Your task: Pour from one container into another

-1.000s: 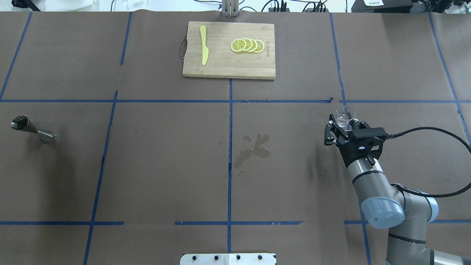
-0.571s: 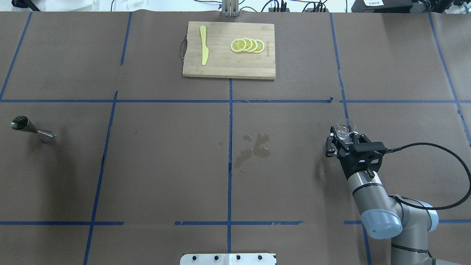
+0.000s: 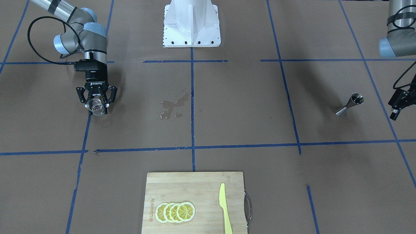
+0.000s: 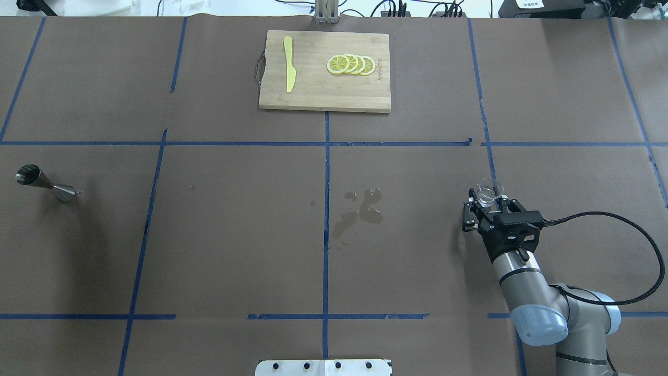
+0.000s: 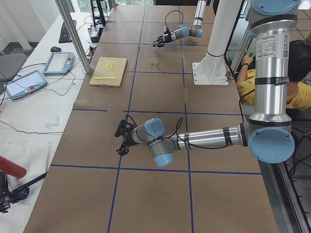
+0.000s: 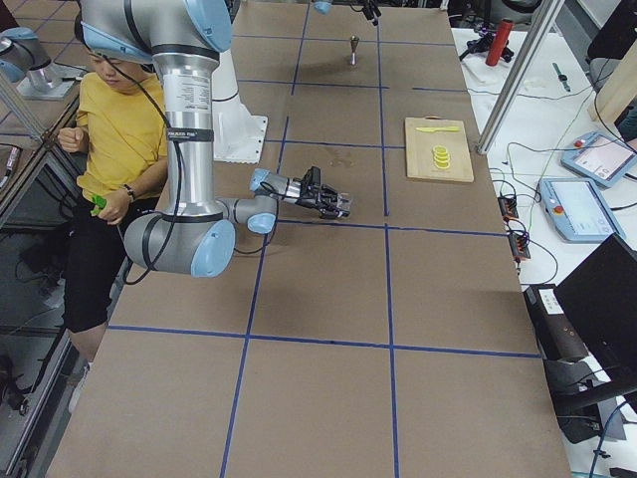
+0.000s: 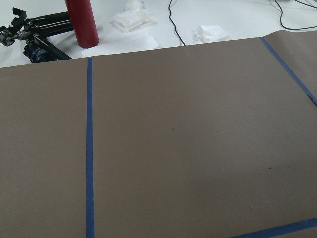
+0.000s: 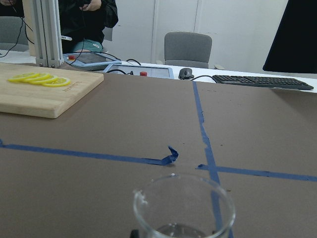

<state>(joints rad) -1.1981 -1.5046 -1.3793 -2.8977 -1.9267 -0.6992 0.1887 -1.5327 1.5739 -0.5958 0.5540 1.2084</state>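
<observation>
Right gripper point(image 3: 96, 104) is marked ROBOTIQ and clamped on the glass cup point(image 4: 490, 190), on the robot's right side of the table. Jigger point(image 4: 44, 182) stands far left, near left gripper point(image 3: 399, 103); its jaws are open. Puddle point(image 4: 359, 211) lies between. Cutting board point(image 4: 313, 89) stamp is unreadable.

Table point(image 4: 219, 250), brown paper, blue tape grid.
On it: cutting board point(image 4: 318, 94) far centre, jigger point(image 4: 46, 182) left, wet patch point(image 4: 360, 213) middle.

There is one glass cup point(image 4: 490, 189) and one steel jigger point(image 4: 44, 182). Besides these there are one cutting board point(image 4: 318, 91), four lemon slices point(image 4: 350, 64) and one yellow knife point(image 4: 288, 63)
</observation>
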